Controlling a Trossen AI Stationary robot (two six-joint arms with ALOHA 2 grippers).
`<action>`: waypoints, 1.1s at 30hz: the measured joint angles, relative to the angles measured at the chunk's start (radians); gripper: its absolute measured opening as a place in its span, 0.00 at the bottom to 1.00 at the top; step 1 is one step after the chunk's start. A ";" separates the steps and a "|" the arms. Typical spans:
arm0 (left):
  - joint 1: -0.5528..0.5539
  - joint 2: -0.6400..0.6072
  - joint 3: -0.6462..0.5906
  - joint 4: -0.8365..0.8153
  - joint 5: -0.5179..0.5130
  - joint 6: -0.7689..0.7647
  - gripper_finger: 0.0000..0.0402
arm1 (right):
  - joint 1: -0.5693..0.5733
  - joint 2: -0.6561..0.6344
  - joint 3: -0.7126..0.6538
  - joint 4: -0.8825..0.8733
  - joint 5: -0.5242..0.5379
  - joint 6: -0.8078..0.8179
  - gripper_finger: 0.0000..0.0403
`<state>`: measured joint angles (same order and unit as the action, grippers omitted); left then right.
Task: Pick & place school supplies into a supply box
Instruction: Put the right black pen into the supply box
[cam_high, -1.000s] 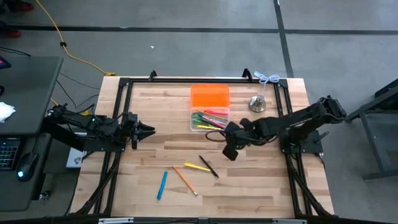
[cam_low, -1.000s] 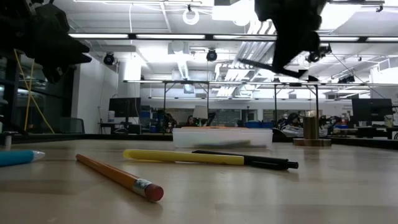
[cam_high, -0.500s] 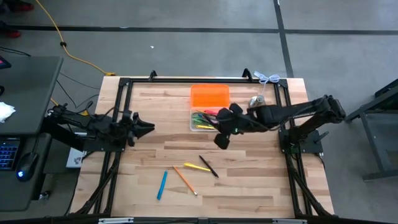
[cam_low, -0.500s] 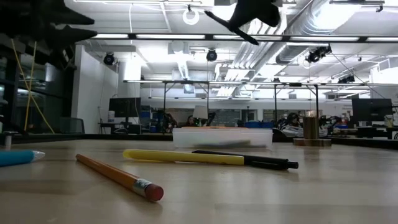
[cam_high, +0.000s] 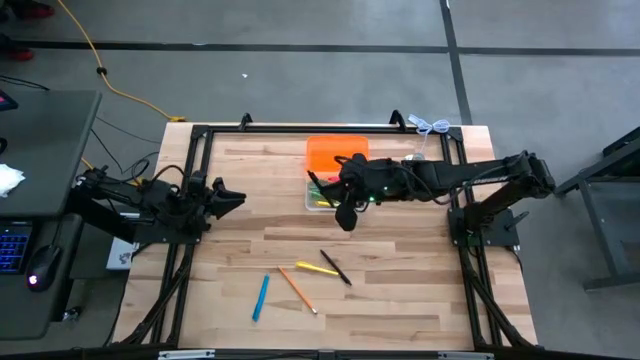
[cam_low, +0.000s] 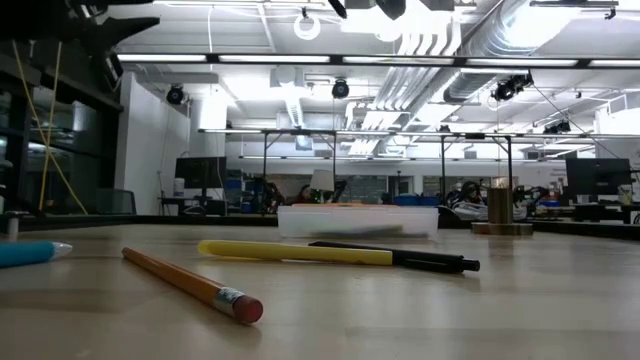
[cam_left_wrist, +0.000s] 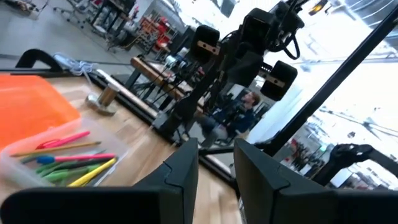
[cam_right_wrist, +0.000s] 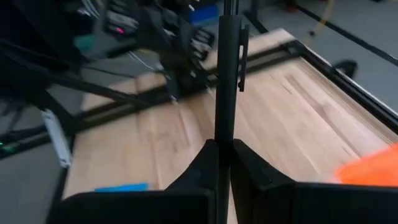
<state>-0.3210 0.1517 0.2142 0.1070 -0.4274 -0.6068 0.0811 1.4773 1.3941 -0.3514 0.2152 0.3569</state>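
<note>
right now the right gripper (cam_high: 345, 192) is up over the clear supply box (cam_high: 312, 203) at the back-middle of the table (cam_high: 400, 290), w/ its fingers (cam_right_wrist: 205, 163) clamped on a black pen (cam_right_wrist: 226, 74) that sticks straight out past the tips. the box already has pink, green and yellow pens (cam_left_wrist: 68, 158) lying inside, and the orange lid (cam_high: 337, 153) sits touching it on the far side. a silver bell-shaped object (cam_left_wrist: 104, 99) stands near the box, toward the right arm's side.

left gripper (cam_high: 232, 195) is up over the left side of the table, well apart from the box, fingers (cam_left_wrist: 180, 171) parted a bit w/ nothing between them.

still on the wood toward the front: a blue pen (cam_high: 260, 297), an orange pencil (cam_high: 297, 290) w/ a pink eraser end, a yellow pen (cam_high: 316, 268) and another black pen (cam_high: 336, 268), the last two just beside each other.
</note>
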 joint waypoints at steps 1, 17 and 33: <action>0.000 0.005 0.000 0.015 0.000 0.004 0.33 | -0.003 0.000 0.000 0.023 -0.016 -0.006 0.01; 0.000 0.188 0.000 0.189 0.001 0.027 0.33 | -0.091 0.000 0.000 0.267 -0.523 0.006 0.01; 0.000 0.308 0.000 0.254 0.001 0.026 0.33 | -0.125 0.000 0.000 0.614 -1.015 0.194 0.01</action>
<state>-0.3210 0.4593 0.2142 0.3611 -0.4266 -0.5808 -0.0435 1.4773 1.3941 0.2629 -0.7995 0.5512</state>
